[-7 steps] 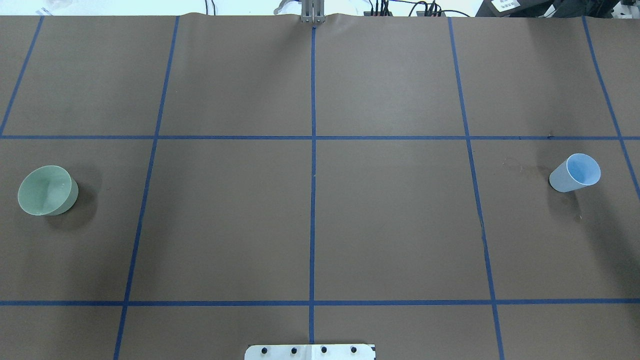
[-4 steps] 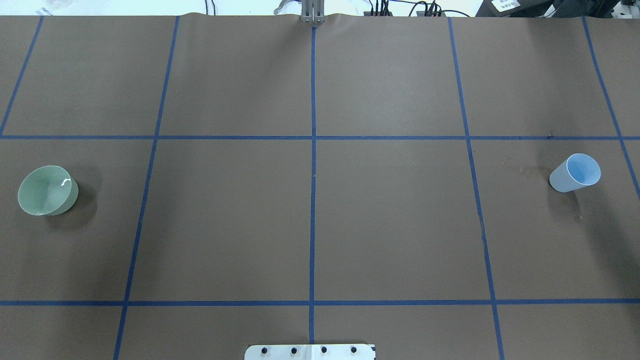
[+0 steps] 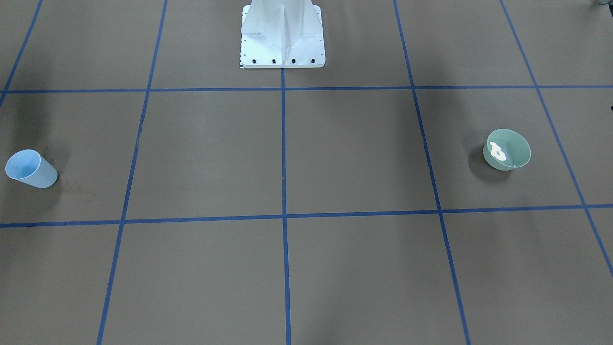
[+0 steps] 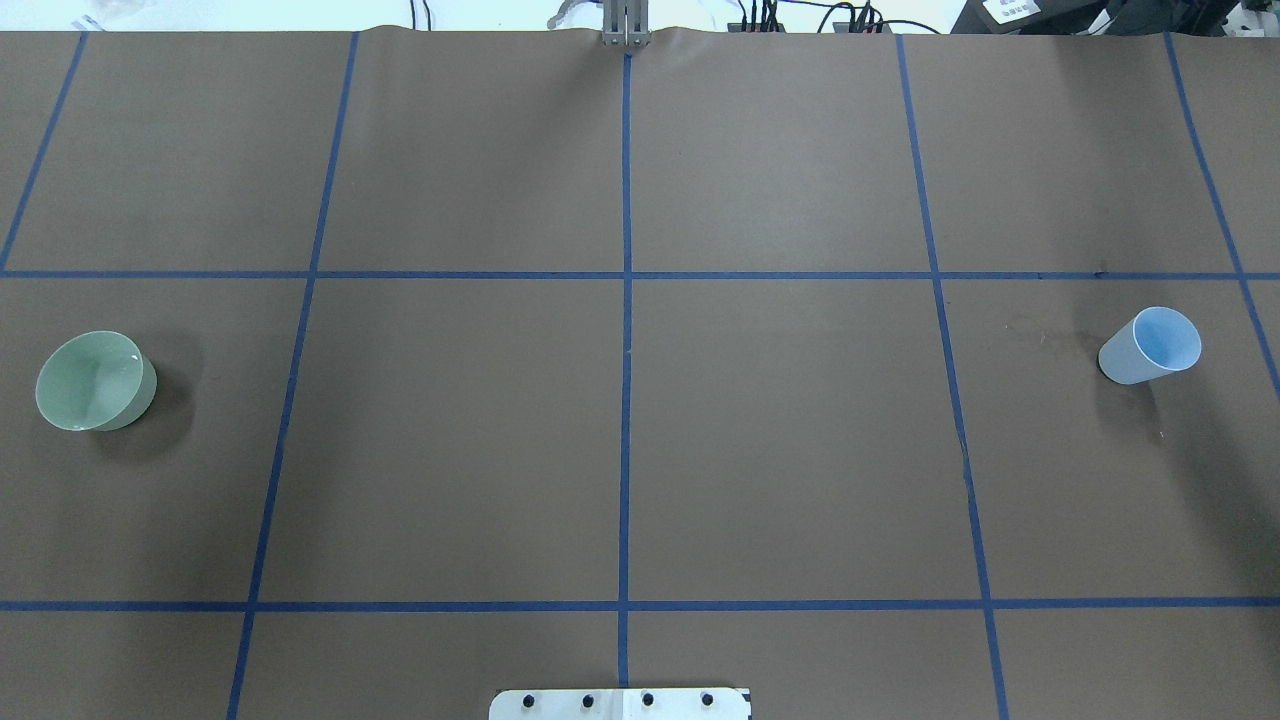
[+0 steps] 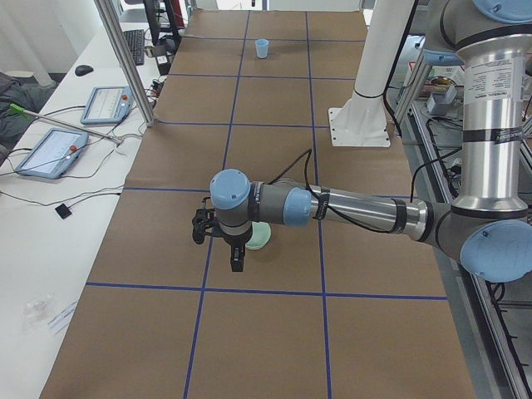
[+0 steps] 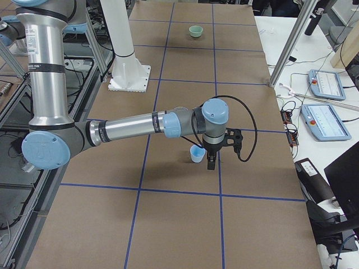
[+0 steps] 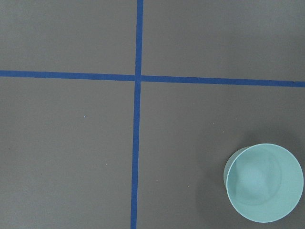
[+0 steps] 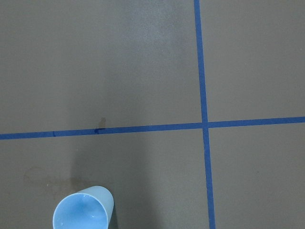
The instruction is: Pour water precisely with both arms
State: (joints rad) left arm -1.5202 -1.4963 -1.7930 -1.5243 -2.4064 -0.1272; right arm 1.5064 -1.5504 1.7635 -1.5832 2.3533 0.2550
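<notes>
Brown table (image 4: 780,450), water (image 3: 498,152) in green bowl (image 3: 521,149), left hand (image 5: 236,259) raised nearby

Overhead view: high behind the robot, facing forward and down; only the lip of the white pedestal (image 4: 620,704) shows at the bottom edge. Front-facing view: opposite side, steep, pedestal at top. Both cover the same taped table (image 4: 780,430), green bowl (image 4: 95,380) and blue cup (image 4: 1150,345), with sides swapped. Left side view: from the bowl end, along the table, left arm (image 5: 349,212) near and large, cup far. Right side view: from the cup end, right arm (image 6: 134,126) near, bowl far. Wrist views: close, straight down; the left one catches the bowl at lower right, the right one the cup at lower left.
</notes>
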